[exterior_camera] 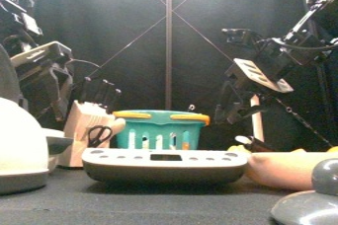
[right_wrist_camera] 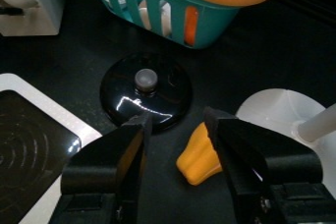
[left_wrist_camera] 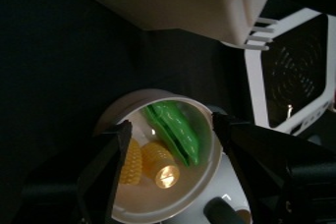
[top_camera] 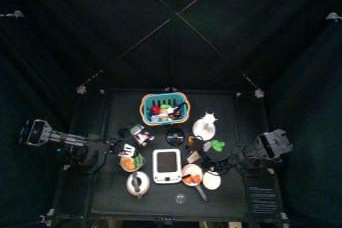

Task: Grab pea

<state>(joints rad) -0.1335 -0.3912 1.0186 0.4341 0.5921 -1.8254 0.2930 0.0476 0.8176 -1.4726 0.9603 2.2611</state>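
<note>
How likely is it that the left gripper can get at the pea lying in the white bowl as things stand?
Probably yes. The left gripper hangs open right over the white bowl, and the pea lies uncovered. Only the corn beside it crowds one jaw's path.

You see the pea pod (left_wrist_camera: 176,134) as smooth, glossy green plastic, lying in a white bowl (left_wrist_camera: 132,110) whose plastic wall shines softly. The corn (left_wrist_camera: 141,164) beside it looks bumpy and waxy. The teal basket (right_wrist_camera: 157,7) is slotted moulded plastic with an orange rim. The black lid (right_wrist_camera: 147,90) gleams, highly glossy. The table (right_wrist_camera: 53,56) reads matt black.
</note>
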